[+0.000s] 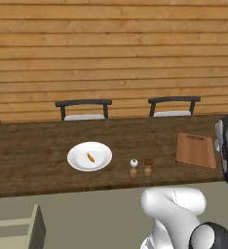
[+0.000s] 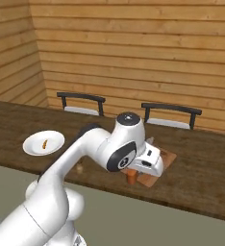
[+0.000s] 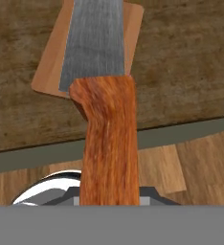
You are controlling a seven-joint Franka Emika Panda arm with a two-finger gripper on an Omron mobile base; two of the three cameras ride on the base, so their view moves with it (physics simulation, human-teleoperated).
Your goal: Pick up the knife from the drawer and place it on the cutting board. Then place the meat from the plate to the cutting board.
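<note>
meat (image 1: 90,157) on plate (image 1: 102,156), left of cutting board (image 1: 196,151).

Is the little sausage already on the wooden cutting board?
No, the sausage lies on the white plate, far to the left of the cutting board.

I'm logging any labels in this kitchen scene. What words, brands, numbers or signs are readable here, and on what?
None: no readable text anywhere.
knife: plain grey blade and wooden handle, no brand mark.
cutting board: bare wood.
plate: plain white.
shakers: too small to show any label.
</note>
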